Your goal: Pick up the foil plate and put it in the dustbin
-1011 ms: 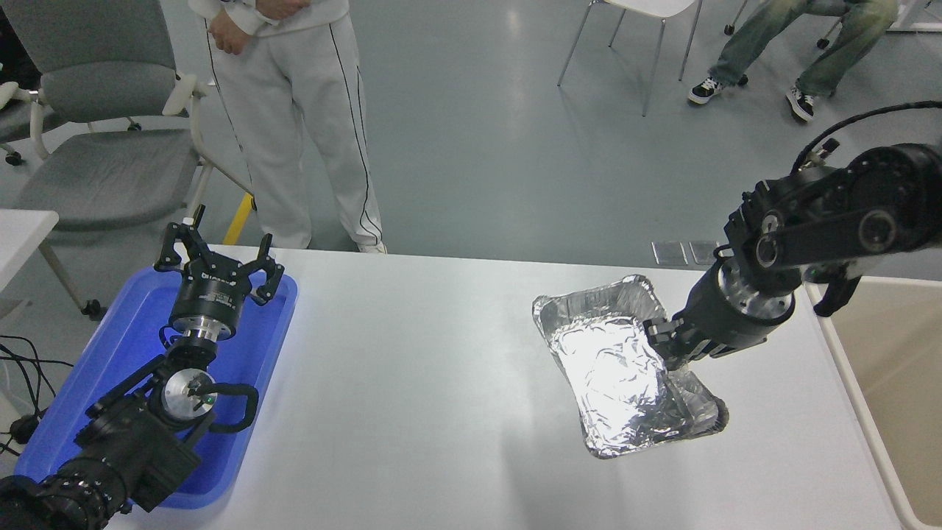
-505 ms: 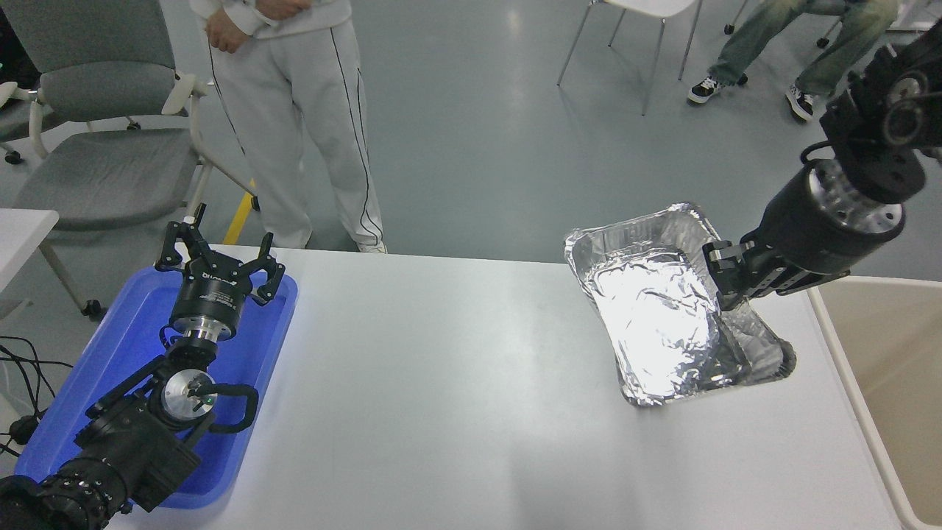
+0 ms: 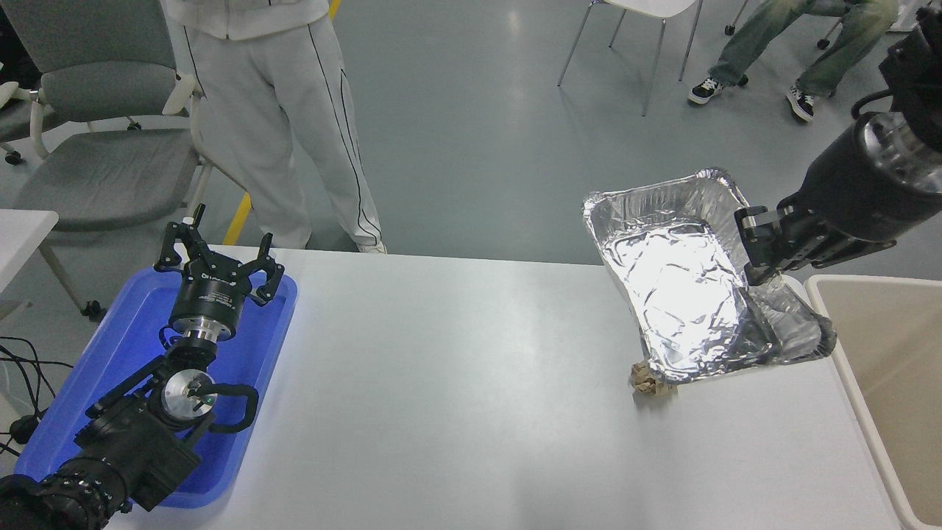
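Table centre (image 3: 456,383) open — paper ball (image 3: 647,380) near dustbin (image 3: 876,353).

Layout of the desk (image 3: 456,412)

A tray (image 3: 118,353) is set at the left edge, under the left tool (image 3: 218,259); the foil plate (image 3: 684,294) is held above the right side, beside the dustbin (image 3: 883,353).

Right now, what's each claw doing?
Left claw: open, empty, parked over the blue tray.
Right claw: closed on the foil plate rim, plate lifted.
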Action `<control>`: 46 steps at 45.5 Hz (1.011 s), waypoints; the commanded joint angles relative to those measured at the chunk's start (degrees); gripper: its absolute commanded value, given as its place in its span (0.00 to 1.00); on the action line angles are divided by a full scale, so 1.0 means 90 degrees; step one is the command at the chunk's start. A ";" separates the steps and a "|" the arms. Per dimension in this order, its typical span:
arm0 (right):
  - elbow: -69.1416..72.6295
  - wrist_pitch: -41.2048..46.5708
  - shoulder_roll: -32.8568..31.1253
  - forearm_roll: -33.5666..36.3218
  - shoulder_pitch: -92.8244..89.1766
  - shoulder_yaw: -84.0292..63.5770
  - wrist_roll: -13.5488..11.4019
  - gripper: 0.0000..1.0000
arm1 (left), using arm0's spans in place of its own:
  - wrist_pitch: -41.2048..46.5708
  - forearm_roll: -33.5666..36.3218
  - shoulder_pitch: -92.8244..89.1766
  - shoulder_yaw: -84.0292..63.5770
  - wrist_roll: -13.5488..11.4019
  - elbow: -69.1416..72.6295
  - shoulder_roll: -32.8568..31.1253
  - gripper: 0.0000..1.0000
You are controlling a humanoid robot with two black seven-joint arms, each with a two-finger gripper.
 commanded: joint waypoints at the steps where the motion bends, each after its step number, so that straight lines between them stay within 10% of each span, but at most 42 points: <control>1: -0.0004 0.0030 -0.0297 0.0000 0.0113 -0.0461 -0.0001 0.00 | 0.0000 0.0000 0.0000 -0.0004 0.0000 0.0006 0.0000 1.00; 46: -0.2220 -0.2333 -0.3237 -0.0879 -0.2980 -0.1419 0.0009 0.00 | 0.0009 0.0000 0.0010 0.0005 0.0000 0.0016 0.0000 1.00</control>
